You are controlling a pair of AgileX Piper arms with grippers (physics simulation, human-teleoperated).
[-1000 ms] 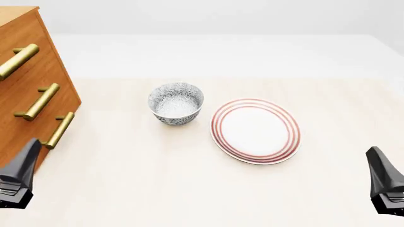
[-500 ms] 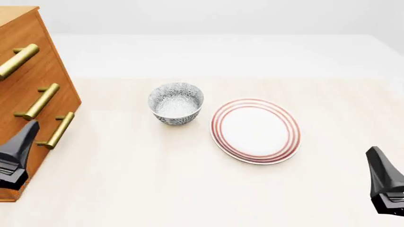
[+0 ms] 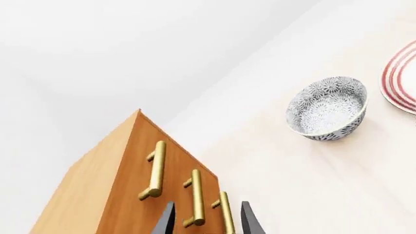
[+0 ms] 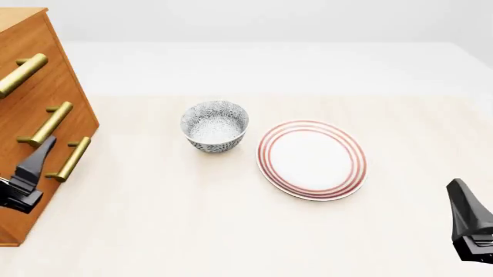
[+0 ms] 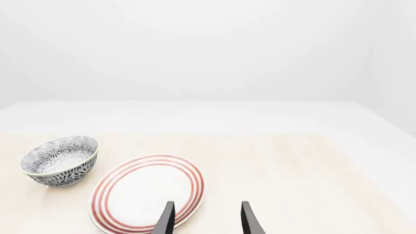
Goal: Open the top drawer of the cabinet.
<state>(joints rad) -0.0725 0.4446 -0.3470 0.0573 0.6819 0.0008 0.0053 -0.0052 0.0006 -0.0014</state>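
The orange-brown cabinet [image 4: 31, 104] stands at the table's left edge, and in the left wrist view the cabinet [image 3: 117, 195] fills the lower part. Its top drawer carries the highest brass handle [image 4: 22, 74], also visible as the handle [image 3: 155, 170] nearest the cabinet's top edge. All three drawer fronts look flush. My left gripper [image 4: 37, 161] hovers just in front of the cabinet, level with the two lower handles and below the top one. It is open, and its fingers [image 3: 167, 222] frame the lower handles without touching them. My right gripper [image 4: 463, 210] rests open and empty near the front right corner.
A patterned grey bowl [image 4: 215, 126] sits mid-table, with a red-ringed white plate [image 4: 311, 158] just right of it. The middle handle [image 4: 48, 123] and bottom handle [image 4: 69, 158] stick out from the cabinet front. The right gripper's fingers [image 5: 166, 220] point past the plate's right side.
My left gripper has risen and moved forward, from beside the cabinet's lower corner to the level of the lower handles. The right gripper has stayed still.
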